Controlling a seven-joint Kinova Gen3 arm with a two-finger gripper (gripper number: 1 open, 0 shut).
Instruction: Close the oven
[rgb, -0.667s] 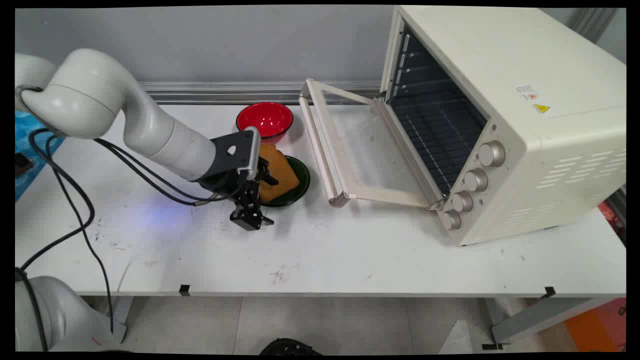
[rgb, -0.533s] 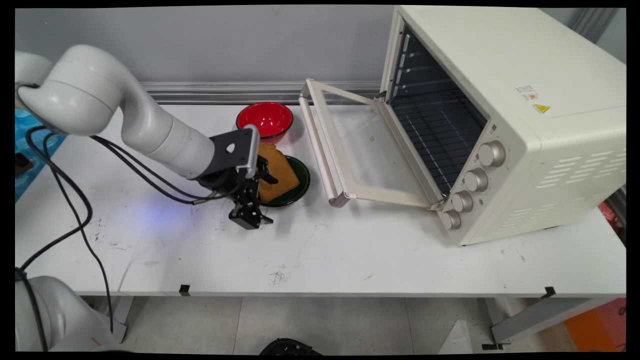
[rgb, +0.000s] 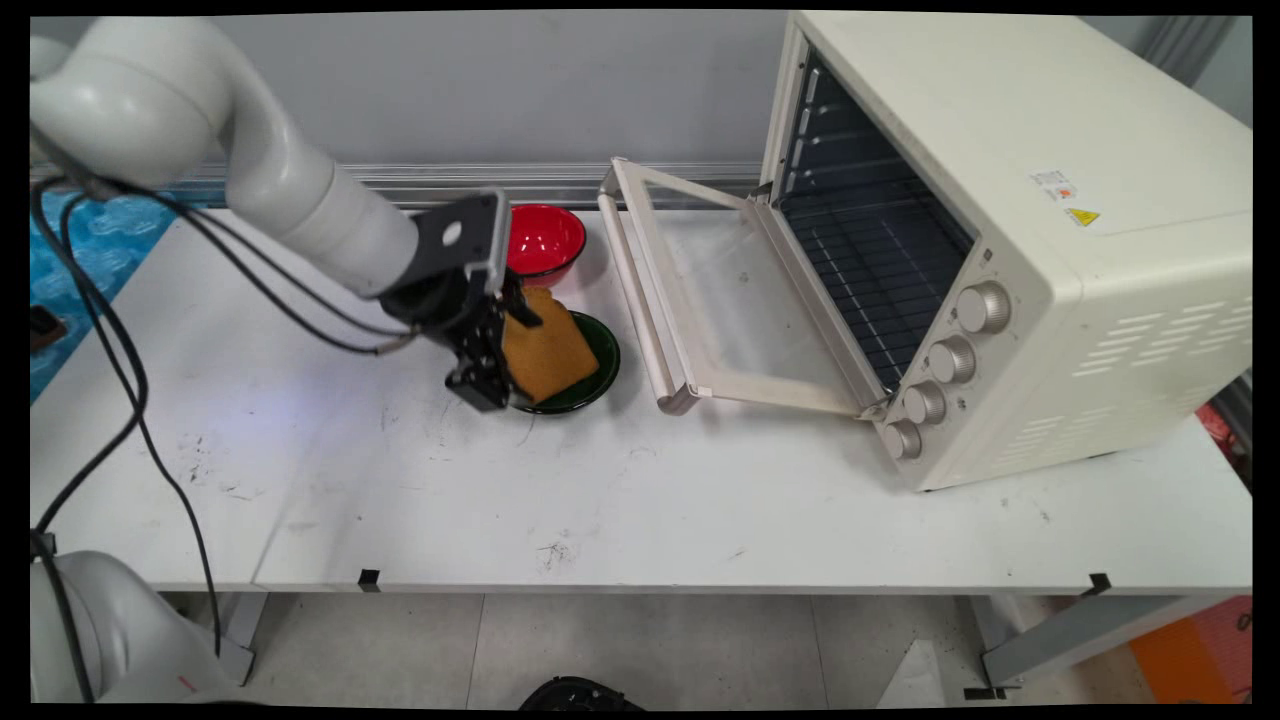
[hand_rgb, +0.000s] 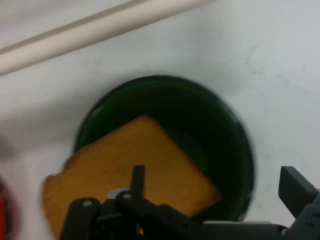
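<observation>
A slice of orange-brown toast (rgb: 548, 352) leans in a dark green bowl (rgb: 598, 352), its upper corner sticking out over the rim. My gripper (rgb: 503, 354) hangs at the bowl's left side, close against the toast, and is open. In the hand view the toast (hand_rgb: 140, 165) lies over the green bowl (hand_rgb: 220, 130). One finger (hand_rgb: 137, 177) shows in front of the slice, the other finger (hand_rgb: 295, 187) stands wide apart beyond the bowl's rim. My gripper (hand_rgb: 216, 182) has the toast's right corner between its fingers, with no grip on it.
A red bowl (rgb: 540, 238) stands just behind the green one, partly covered by my wrist. To the right is a cream toaster oven (rgb: 1010, 230) with its glass door (rgb: 720, 300) folded down onto the table and a wire rack inside.
The arm has lifted and swung back and to the left. The gripper went from the bowl's front-left edge to its left side. The toast has stayed in place.
</observation>
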